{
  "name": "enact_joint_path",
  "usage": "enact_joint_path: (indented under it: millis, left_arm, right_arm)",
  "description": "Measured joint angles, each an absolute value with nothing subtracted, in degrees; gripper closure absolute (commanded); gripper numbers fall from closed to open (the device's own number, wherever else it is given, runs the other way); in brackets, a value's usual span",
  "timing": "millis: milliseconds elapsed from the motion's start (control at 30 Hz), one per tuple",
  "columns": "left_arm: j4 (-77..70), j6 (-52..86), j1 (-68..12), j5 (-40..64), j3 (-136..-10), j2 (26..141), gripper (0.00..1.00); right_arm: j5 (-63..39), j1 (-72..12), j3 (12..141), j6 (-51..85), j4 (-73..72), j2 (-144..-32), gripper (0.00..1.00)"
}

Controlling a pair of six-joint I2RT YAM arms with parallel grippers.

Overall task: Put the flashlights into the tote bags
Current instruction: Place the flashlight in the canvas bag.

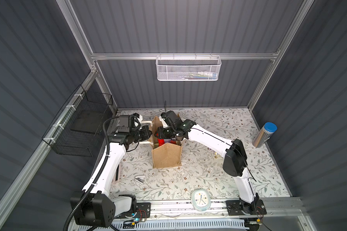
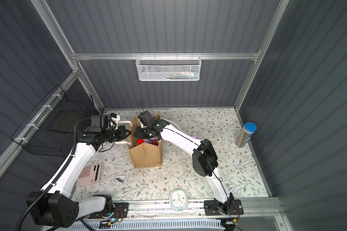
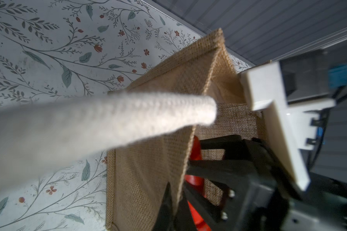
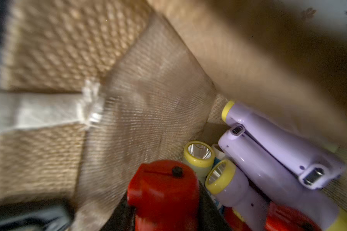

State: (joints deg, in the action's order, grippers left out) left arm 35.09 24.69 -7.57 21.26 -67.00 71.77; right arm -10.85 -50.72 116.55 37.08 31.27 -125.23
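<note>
The tan burlap tote bag (image 1: 166, 158) (image 2: 146, 158) stands open mid-table. My left gripper (image 1: 150, 134) (image 3: 176, 210) is shut, pinching the bag's left rim (image 3: 148, 170), beside its white rope handle (image 3: 108, 122). My right gripper (image 1: 160, 138) (image 4: 164, 216) reaches down into the bag and is shut on a red flashlight (image 4: 162, 192) (image 3: 194, 180). Several lavender flashlights with yellow heads (image 4: 268, 140) and another red one (image 4: 284, 220) lie on the bag's floor. One lavender flashlight (image 2: 195, 136) lies on the table behind my right arm.
A silver cylinder with a blue cap (image 1: 264, 137) stands at the right wall. A clock (image 1: 200, 200) sits at the front edge, a pink calculator (image 2: 89, 174) under my left arm. A white mesh basket (image 1: 187, 68) and a black wire basket (image 1: 78, 128) hang on the walls.
</note>
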Motion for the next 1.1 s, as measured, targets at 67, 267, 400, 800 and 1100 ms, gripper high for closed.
enact_joint_path:
  millis: [67,267,400,800,1100]
  left_arm:
    - [35.1,24.7,-7.6,21.1,-67.0,71.9,1.00]
    - [35.3,24.7,-7.6,21.0,-66.8,72.1,1.00]
    - [35.2,24.7,-7.6,21.0,-66.8,72.2,1.00]
    - [35.1,24.7,-7.6,21.0,-66.8,72.2,1.00]
    - [35.1,24.7,-7.6,21.0,-66.8,72.2,1.00]
  right_arm:
    - [-10.1,-50.7,116.6,37.3,31.5,-126.9,0.94]
    - [-6.5,-50.6,116.6,38.1,32.6,-130.0,0.92]
    - [-3.8,-50.7,116.7,38.4,33.9,-130.2,0.81]
    - [-0.1,-50.8,116.7,38.0,36.5,-129.9,0.45]
    - [-4.5,-50.6,116.3,35.6,37.1,-124.2,0.41]
